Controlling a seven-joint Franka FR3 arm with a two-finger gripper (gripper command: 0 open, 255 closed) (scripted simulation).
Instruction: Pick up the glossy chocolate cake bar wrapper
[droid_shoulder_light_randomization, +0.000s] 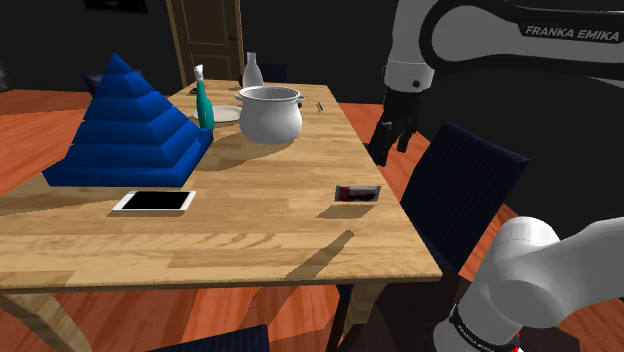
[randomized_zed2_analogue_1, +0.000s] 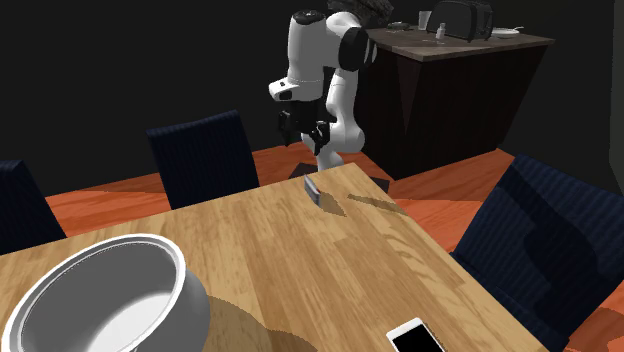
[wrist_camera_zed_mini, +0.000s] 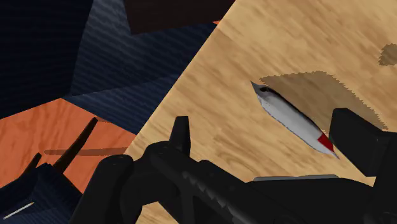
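Note:
The cake bar wrapper (droid_shoulder_light_randomization: 357, 192) is a small flat packet, dark with a red end, lying near the edge of the wooden table (droid_shoulder_light_randomization: 250, 240) at the shoulder view's right. In the wrist view the wrapper (wrist_camera_zed_mini: 292, 118) looks glossy grey-white with a dark stripe and a red tip. My black gripper (droid_shoulder_light_randomization: 390, 152) hangs above and a little beyond it, over the table's edge, open and holding nothing. From the hand, the gripper (wrist_camera_zed_mini: 264, 124) has its fingers wide apart, the wrapper lying below, closer to one finger (wrist_camera_zed_mini: 356, 137). In the second exterior view, the gripper (randomized_zed2_analogue_1: 305, 130) hovers above the wrapper (randomized_zed2_analogue_1: 313, 187).
A blue stepped pyramid (droid_shoulder_light_randomization: 130, 125) stands at the left, a white pot (droid_shoulder_light_randomization: 270, 113) mid-table, and a teal bottle (droid_shoulder_light_randomization: 204, 103), a white bottle (droid_shoulder_light_randomization: 253, 71) and a plate (droid_shoulder_light_randomization: 226, 114) farther back. A phone (droid_shoulder_light_randomization: 154, 201) lies near the front. Dark blue chairs (droid_shoulder_light_randomization: 462, 195) flank the table.

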